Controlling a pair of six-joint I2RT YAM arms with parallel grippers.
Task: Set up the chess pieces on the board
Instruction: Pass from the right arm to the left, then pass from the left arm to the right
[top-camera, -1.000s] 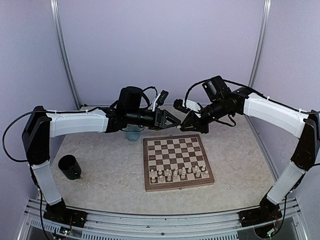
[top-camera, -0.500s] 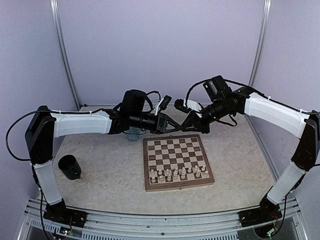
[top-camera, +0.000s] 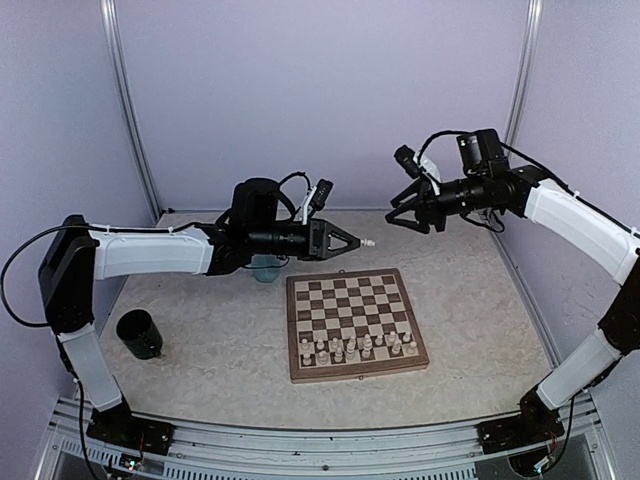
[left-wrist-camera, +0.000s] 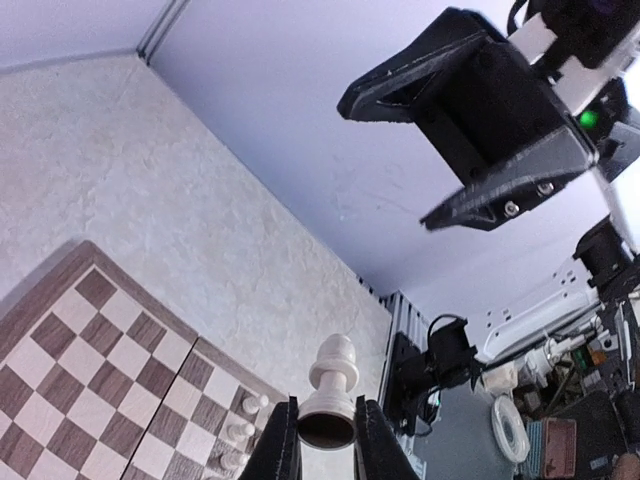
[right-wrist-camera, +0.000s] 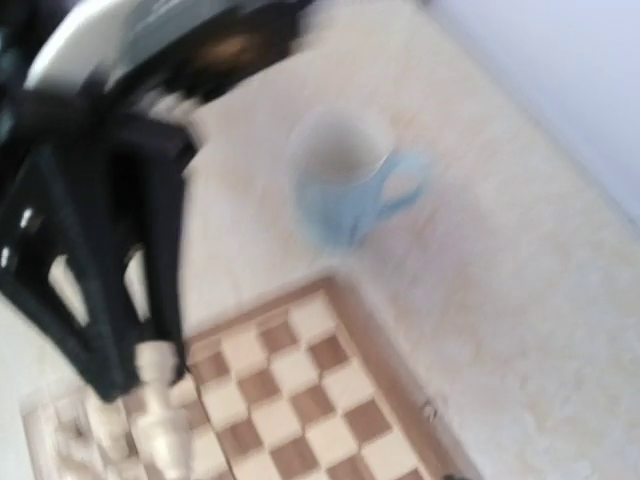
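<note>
My left gripper (top-camera: 353, 241) hangs above the table just behind the board (top-camera: 296, 368). It is shut on the base of a pale chess piece (left-wrist-camera: 331, 385), held between both fingers (left-wrist-camera: 283, 445). My right gripper (top-camera: 398, 212) is apart from it, higher and to the right, with its jaws spread open and nothing between them; the left wrist view shows it too (left-wrist-camera: 470, 130). Several chess pieces (top-camera: 355, 347) stand on the board's two nearest rows. The right wrist view is blurred: it shows the left gripper (right-wrist-camera: 150, 345), the held piece (right-wrist-camera: 160, 415) and the board (right-wrist-camera: 350, 330).
A pale blue cup (top-camera: 265, 268) stands on the table behind the left arm, also visible as a blue cup (right-wrist-camera: 340, 185) in the right wrist view. A black cup (top-camera: 140, 334) stands at the left. Walls enclose the table on three sides.
The two grippers met above the board's far edge. The left one closed on the piece, the right one opened, let go and drew back up and to the right.
</note>
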